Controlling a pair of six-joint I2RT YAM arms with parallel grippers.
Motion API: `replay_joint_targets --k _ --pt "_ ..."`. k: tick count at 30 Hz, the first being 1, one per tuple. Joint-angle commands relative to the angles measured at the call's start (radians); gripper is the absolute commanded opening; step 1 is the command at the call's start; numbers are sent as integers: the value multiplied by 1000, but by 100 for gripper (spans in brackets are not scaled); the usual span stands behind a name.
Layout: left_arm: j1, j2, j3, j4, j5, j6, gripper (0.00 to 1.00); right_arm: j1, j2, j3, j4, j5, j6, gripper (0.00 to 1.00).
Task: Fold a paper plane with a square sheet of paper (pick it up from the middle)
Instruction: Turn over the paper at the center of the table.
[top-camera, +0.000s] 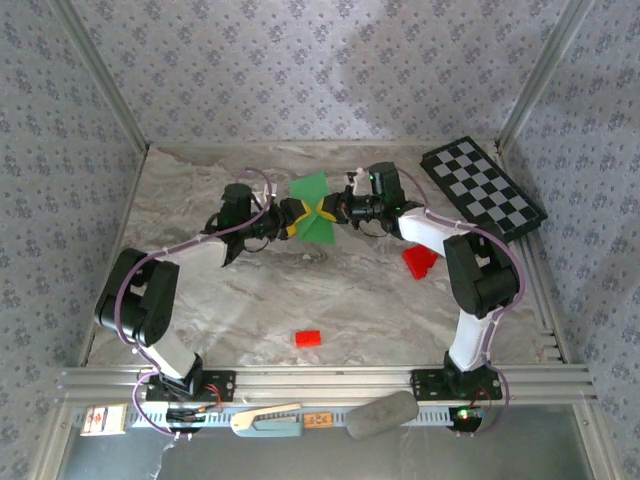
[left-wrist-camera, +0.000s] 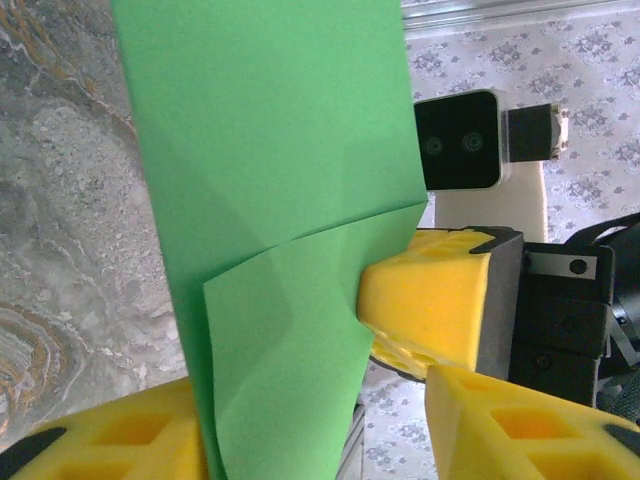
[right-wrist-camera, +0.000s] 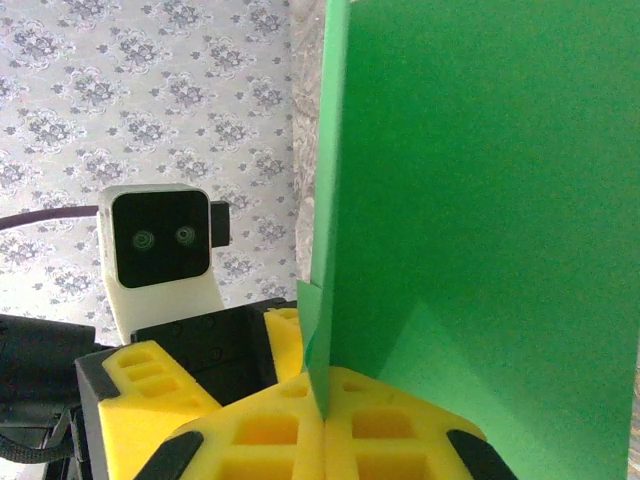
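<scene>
The green sheet of paper (top-camera: 312, 200) hangs in the air over the back middle of the table, partly folded, with a flap lying over it (left-wrist-camera: 290, 340). My right gripper (top-camera: 335, 210) is shut on its right side, its yellow pads pressed together around the paper (right-wrist-camera: 322, 400). My left gripper (top-camera: 288, 220) faces it from the left. In the left wrist view the sheet (left-wrist-camera: 270, 150) rests against one of my left fingers (left-wrist-camera: 110, 440). A wide gap separates it from the other finger (left-wrist-camera: 520, 420), so that gripper (left-wrist-camera: 300, 400) is open around it.
A black-and-white checkerboard (top-camera: 483, 187) lies at the back right. A red wedge (top-camera: 420, 260) sits by the right arm, and a small red block (top-camera: 308, 338) lies in the front middle. A grey object (top-camera: 381, 415) rests on the front rail.
</scene>
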Motion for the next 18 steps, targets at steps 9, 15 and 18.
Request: replay_joint_targets --k 9,15,18 --pt "5 -30 7 -44 -37 36 19 -16 -20 -20 2 -14 8 16" --pt "9 -87 67 -321 -139 188 6 -59 -81 -44 -148 91 -104 41" --pt "-2 -100 160 -594 -255 350 5 -81 -134 -31 -314 197 -225 50"
